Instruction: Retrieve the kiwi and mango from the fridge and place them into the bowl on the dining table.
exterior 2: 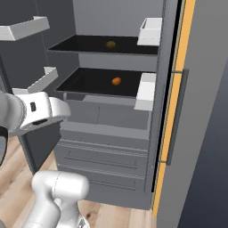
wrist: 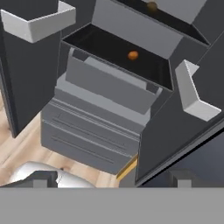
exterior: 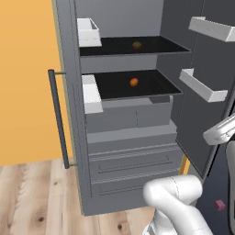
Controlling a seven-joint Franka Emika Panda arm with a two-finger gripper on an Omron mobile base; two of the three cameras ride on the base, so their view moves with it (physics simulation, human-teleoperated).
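The fridge [exterior: 133,151] stands with both doors swung open in front of me. On its upper black shelf lies the dull greenish-brown kiwi [exterior: 137,45] [exterior 2: 111,44] [wrist: 152,6]. One shelf lower sits the orange mango [exterior: 134,82] [exterior 2: 116,81] [wrist: 133,55]. My gripper [wrist: 113,178] is open and empty, held well back from the shelves, outside the fridge and about level with its lower shelf. The bowl and the dining table are out of view.
White door bins [exterior: 88,32] [exterior: 202,85] hang on both open doors and flank the shelf openings. A long bar handle [exterior: 58,119] runs down the left door. Closed drawers [exterior 2: 102,153] lie under the shelves. Behind is an orange wall [exterior: 25,82], below a wooden floor [exterior: 36,197].
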